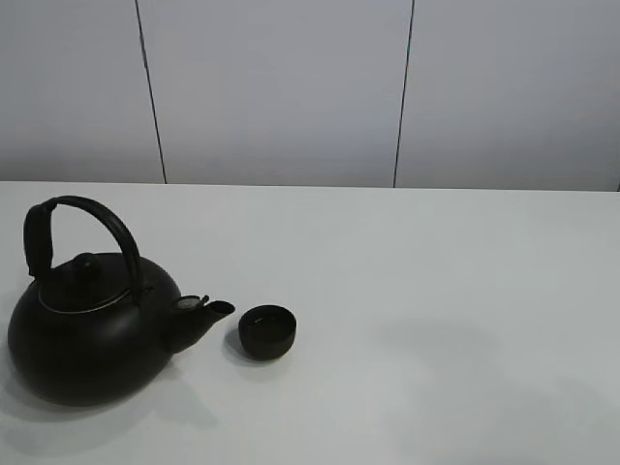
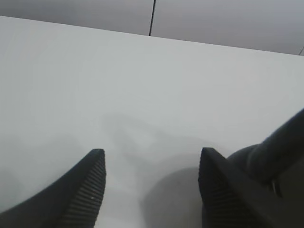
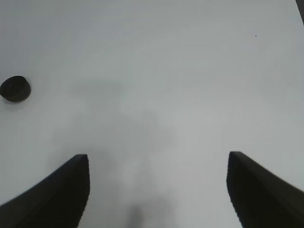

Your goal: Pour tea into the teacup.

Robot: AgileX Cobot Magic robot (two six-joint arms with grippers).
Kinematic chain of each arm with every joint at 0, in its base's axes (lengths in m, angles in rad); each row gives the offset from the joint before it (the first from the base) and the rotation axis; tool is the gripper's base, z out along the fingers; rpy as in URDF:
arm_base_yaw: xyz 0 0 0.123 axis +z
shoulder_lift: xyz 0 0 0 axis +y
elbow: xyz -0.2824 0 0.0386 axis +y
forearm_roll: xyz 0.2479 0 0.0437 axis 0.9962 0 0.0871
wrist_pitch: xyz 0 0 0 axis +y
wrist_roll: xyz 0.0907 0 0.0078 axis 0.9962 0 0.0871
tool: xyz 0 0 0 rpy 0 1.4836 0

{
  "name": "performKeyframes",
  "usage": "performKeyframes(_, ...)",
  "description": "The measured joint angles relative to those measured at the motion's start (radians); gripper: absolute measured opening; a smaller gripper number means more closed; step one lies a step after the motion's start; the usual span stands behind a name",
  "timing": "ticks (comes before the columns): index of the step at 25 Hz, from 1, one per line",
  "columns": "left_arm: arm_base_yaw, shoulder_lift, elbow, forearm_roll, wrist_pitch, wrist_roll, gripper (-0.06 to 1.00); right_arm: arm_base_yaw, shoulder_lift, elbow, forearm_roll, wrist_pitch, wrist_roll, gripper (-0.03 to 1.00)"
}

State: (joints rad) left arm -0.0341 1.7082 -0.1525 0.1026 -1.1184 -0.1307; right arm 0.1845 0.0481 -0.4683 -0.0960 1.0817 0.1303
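A big black kettle (image 1: 87, 334) with an arched handle stands at the front left of the white table, its spout pointing right. The small matte-black teacup (image 1: 266, 331) stands upright just right of the spout, a short gap apart. Neither arm shows in the exterior high view. My left gripper (image 2: 152, 164) is open and empty above the table, with the kettle's handle (image 2: 280, 147) beside one of its fingers. My right gripper (image 3: 158, 159) is open and empty over bare table; the teacup (image 3: 15, 89) shows far off at the edge of its view.
The white table (image 1: 436, 291) runs wide to the right of the teacup and back to a grey panelled wall (image 1: 291, 87). Nothing else stands on it.
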Motion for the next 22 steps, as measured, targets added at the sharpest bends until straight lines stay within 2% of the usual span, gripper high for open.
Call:
performKeyframes(8,0.006,-0.041,-0.159,0.028,0.301,-0.039,0.43,0.0,0.0,0.0,0.0,-0.001,0.0,0.55)
performKeyframes(16,0.006,-0.179,-0.368,0.016,0.708,-0.087,0.43,0.0,0.0,0.0,0.0,0.0,0.0,0.55)
performKeyframes(22,0.015,-0.234,-0.581,-0.001,0.988,-0.089,0.42,0.0,0.0,0.0,0.0,0.0,0.0,0.55)
